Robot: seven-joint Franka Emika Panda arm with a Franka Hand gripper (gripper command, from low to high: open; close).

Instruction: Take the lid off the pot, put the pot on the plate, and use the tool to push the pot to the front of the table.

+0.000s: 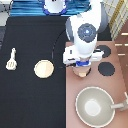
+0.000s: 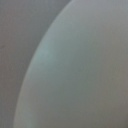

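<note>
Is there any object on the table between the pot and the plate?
Nothing visible does. The claw is down over the pot on the stove; the plate lies toward the exterior view's left, only black table between.

Gripper hung over the stove panel, at that panel's left edge in the exterior view, directly above the pot, which showed only partly beneath it. Plate lay on the table, just left of the gripper. Tool lay further left, near the table's left edge, well apart from the plate. Two burners sat right of the gripper. Large pan sat on the stove panel, nearer the exterior view's bottom, below the pot
</note>
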